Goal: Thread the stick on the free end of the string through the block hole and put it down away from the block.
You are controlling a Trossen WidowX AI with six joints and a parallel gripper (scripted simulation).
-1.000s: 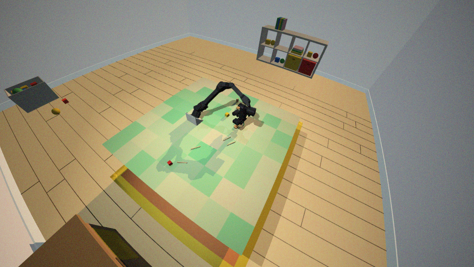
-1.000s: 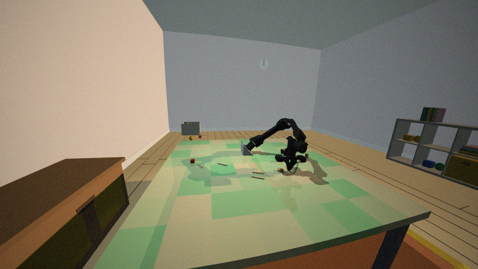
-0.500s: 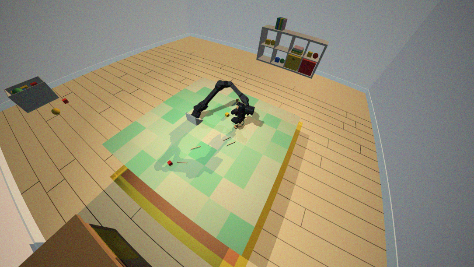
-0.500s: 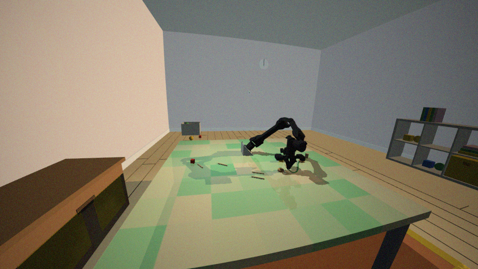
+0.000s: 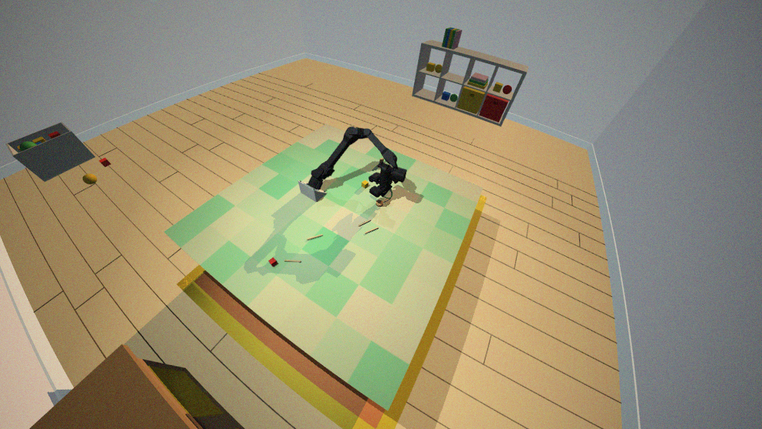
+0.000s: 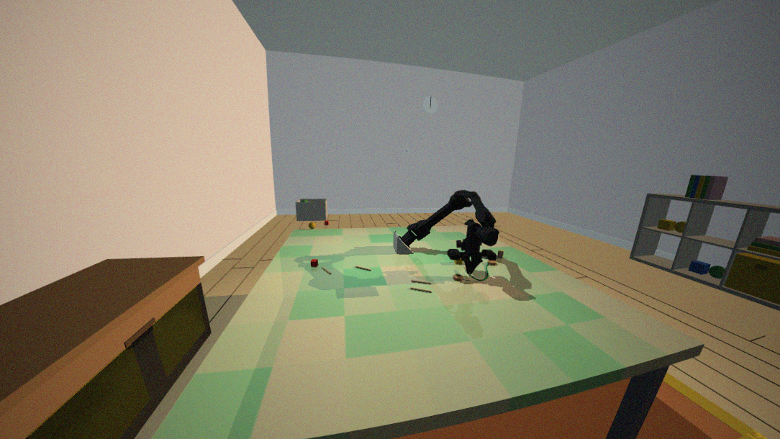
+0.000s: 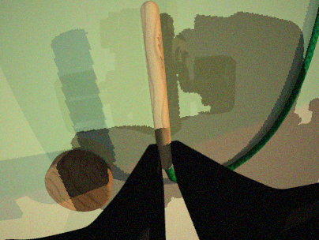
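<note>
My gripper (image 7: 163,149) (image 6: 470,271) is shut on the wooden stick (image 7: 154,67) at its string end. The stick points away from the fingertips, over the table, with its far end free. The green string (image 7: 309,63) leaves the held end and curves off to the right in the wrist view. The round wooden block (image 7: 79,181) (image 6: 457,277) (image 5: 379,202) is on the table just left of the fingers in the wrist view. A small wooden piece (image 6: 492,262) shows partly behind the gripper in the exterior view; I cannot tell whether it is the button. No hole is visible.
Loose sticks (image 5: 315,236) (image 5: 371,231) (image 6: 363,268) lie on the table, several in all. A red cube (image 5: 273,261) (image 6: 314,262) lies beside one. A yellow cube (image 5: 365,183) is near the arm. A small brown object (image 6: 500,253) stands beyond the gripper.
</note>
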